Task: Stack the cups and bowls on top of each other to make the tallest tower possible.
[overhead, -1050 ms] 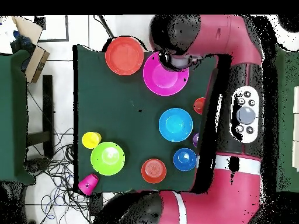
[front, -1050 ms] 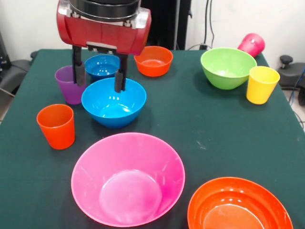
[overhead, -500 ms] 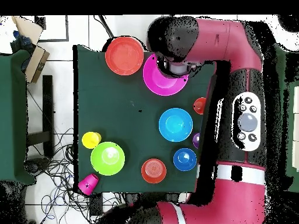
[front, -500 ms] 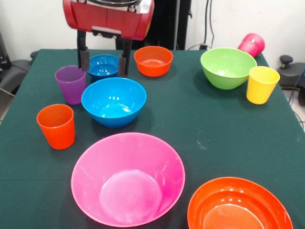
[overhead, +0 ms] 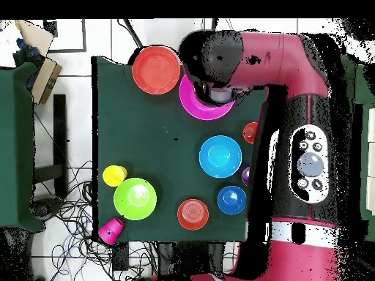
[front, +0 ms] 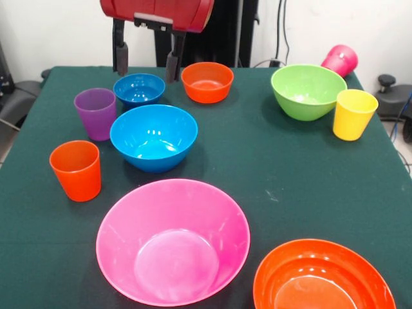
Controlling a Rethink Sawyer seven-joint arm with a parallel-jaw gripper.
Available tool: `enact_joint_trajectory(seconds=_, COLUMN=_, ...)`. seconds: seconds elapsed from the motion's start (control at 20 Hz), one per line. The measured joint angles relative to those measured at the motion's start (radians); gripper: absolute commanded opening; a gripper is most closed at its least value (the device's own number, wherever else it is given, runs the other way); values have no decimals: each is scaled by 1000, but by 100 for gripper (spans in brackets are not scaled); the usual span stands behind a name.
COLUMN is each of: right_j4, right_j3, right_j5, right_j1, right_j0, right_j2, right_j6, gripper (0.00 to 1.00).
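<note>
Hanging open above the pink bowl, the tool [front: 147, 56] holds nothing.

White wall [front: 51, 32], tiled floor [overhead: 73, 44]

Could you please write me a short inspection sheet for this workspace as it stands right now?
Surface: dark green table, no spills seen.
Bowls: pink bowl, large orange bowl, medium blue bowl, green bowl, small blue bowl, small orange bowl; none stacked.
Cups: orange cup, purple cup, yellow cup upright; magenta cup on its side at the table's corner.
Clutter: nothing seen.
Gripper: gripper open, empty, raised above the pink bowl.
Cables: loose cables on the floor.
Surroundings: cardboard box.
</note>
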Motion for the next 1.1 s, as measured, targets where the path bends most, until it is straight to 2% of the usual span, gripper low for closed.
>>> enact_joint_trajectory(seconds=0.55, right_j4=-12, right_j3=15, right_j5=-56, right_j1=-14, right_j0=5, right_j2=-2, right_j6=0, gripper=100)
enact_joint_trajectory(seconds=1.1, right_j4=-58, right_j3=23, right_j5=-115, right_j1=-14, right_j0=16, right_j2=-16, right_j6=0, gripper=100)
